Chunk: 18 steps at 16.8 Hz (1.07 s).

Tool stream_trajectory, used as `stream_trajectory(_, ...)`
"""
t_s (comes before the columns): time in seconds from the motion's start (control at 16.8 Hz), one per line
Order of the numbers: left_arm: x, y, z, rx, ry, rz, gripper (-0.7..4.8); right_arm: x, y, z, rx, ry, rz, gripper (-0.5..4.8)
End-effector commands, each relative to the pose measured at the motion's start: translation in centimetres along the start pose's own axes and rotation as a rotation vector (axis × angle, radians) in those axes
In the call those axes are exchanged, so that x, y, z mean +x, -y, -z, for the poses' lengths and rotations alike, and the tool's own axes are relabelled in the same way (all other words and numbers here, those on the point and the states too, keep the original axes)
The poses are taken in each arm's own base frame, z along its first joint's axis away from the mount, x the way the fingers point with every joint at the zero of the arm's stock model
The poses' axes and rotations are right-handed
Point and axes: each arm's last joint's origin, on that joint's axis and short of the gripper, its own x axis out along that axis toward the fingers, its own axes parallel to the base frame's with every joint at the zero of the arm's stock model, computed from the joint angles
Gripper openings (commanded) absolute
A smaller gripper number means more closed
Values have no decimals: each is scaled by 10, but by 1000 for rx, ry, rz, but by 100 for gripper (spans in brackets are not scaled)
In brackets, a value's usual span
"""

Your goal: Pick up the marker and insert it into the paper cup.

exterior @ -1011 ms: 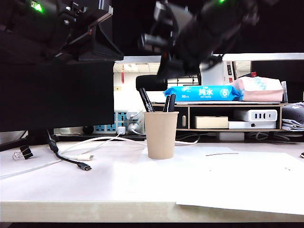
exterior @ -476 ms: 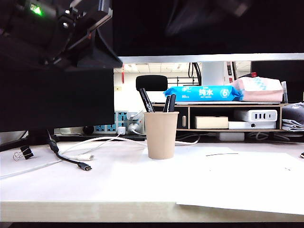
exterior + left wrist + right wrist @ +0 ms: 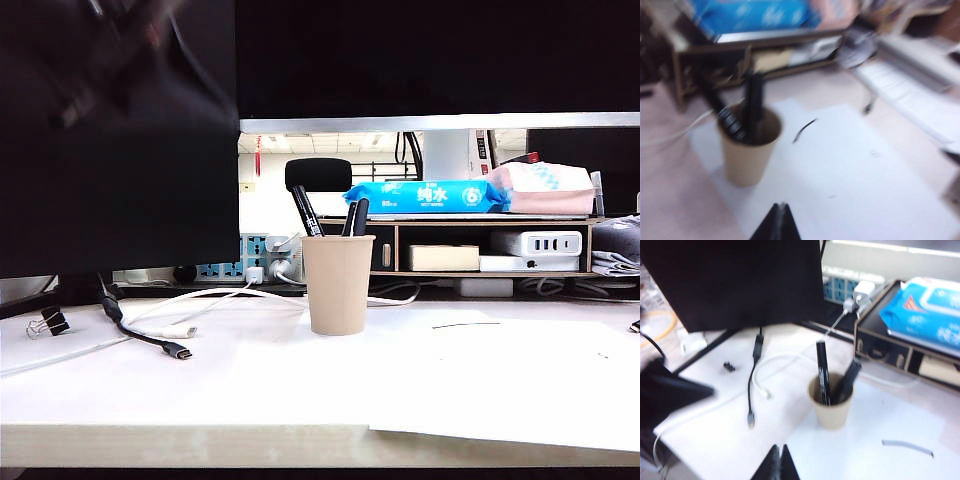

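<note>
The beige paper cup (image 3: 338,285) stands upright mid-table. The marker (image 3: 305,212), black with white lettering, sticks out of it and leans left, beside two other black pens (image 3: 356,217). The left wrist view, blurred, shows my left gripper (image 3: 781,206) shut and empty, well clear of the cup (image 3: 747,155). The right wrist view shows my right gripper (image 3: 780,447) shut and empty, high above the table and apart from the cup (image 3: 831,407) and the marker (image 3: 822,372). In the exterior view the left arm (image 3: 110,60) is only a dark blur at upper left; the right arm is out of that view.
A black monitor (image 3: 120,180) fills the left rear. A black cable (image 3: 150,340), a white cable (image 3: 190,310) and a binder clip (image 3: 48,322) lie left of the cup. A white sheet (image 3: 500,385) covers the right. A wooden shelf (image 3: 480,245) carries a blue wipes pack (image 3: 425,196).
The right arm, above the cup a second ago, has lifted out of the exterior view. The left arm has moved sideways into a blur. Cup and pens have not moved.
</note>
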Motion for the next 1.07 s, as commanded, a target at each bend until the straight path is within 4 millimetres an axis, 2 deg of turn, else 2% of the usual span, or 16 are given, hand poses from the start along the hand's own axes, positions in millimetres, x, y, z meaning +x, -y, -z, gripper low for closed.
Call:
stream_trajectory(0.06,-28,8,-11,5,23,21,-5,-19,1,5,44,-27,-43,-1)
stream_trajectory(0.3,-82,21,-25,7,140,42,-5,-46,0,21,71,-32,-100,-1)
stream_trajectory(0.42,-105,25,-22,8,146,43,-5,-51,0,40,108,-34,-140,-1)
stream_trajectory(0.54,-131,28,-13,8,144,43,-5,-50,1,71,162,-33,-182,-1)
stream_trajectory(0.71,-141,29,-6,-9,118,43,-5,-42,3,89,159,-45,-180,-1)
stream_trajectory(1.07,-143,28,3,-25,30,43,-5,-25,5,119,148,-123,-155,-1)
